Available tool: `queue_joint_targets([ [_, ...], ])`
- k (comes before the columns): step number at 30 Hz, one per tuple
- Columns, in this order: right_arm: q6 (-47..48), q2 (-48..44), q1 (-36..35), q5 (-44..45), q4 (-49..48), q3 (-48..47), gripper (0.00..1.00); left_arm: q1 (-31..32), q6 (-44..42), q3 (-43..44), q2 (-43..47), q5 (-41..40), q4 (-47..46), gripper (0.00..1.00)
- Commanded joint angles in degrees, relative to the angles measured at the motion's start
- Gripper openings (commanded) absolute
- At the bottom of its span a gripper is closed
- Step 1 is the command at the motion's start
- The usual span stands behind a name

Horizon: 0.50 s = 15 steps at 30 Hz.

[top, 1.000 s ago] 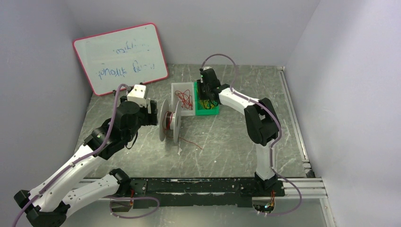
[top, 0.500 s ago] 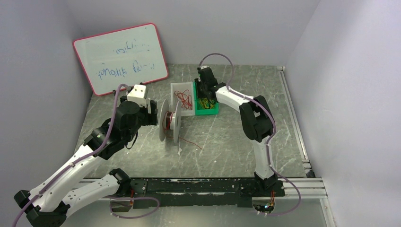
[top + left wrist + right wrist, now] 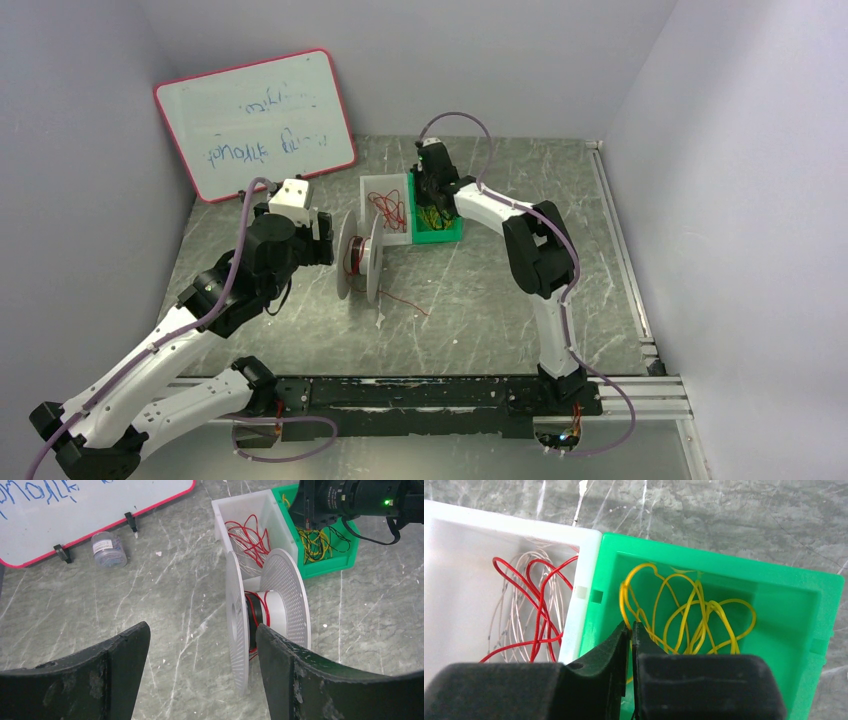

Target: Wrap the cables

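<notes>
Inspecting the top view, the green bin (image 3: 446, 235) stood touching the white bin (image 3: 385, 237) at the latter's 3 o'clock, both at roughly 1 o'clock from the upright white spool (image 3: 360, 258). The yellow cables (image 3: 698, 611) lay looped inside the green bin; the red cables (image 3: 540, 610) lay tangled in the white bin with some pale strands. A few red turns were wound on the spool core (image 3: 260, 611), and one red strand (image 3: 405, 300) trailed across the table (image 3: 480, 300) at 5 o'clock from the spool. The right gripper (image 3: 630, 625) was down in the green bin, its jaws clenched on a yellow strand at the bin's 9 o'clock wall. The left gripper (image 3: 200, 630) sat at 9 o'clock of the spool, jaws released wide, grasping nothing. A whiteboard (image 3: 255, 120) leaned at 11 o'clock.
</notes>
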<state>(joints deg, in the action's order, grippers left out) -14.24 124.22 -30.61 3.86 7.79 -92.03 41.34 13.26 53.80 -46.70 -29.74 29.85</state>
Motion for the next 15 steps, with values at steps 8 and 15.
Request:
queue_joint_targets([
  [8,0.3,-8.0,0.2,4.5,-6.5,6.1,0.00,-0.3,-0.5,-0.5,0.8,-0.5,-1.8,0.82],
  [15,0.7,-19.3,0.1,6.0,-11.1,11.7,0.00,-0.3,-0.6,-0.4,0.8,-0.3,-1.9,0.82],
])
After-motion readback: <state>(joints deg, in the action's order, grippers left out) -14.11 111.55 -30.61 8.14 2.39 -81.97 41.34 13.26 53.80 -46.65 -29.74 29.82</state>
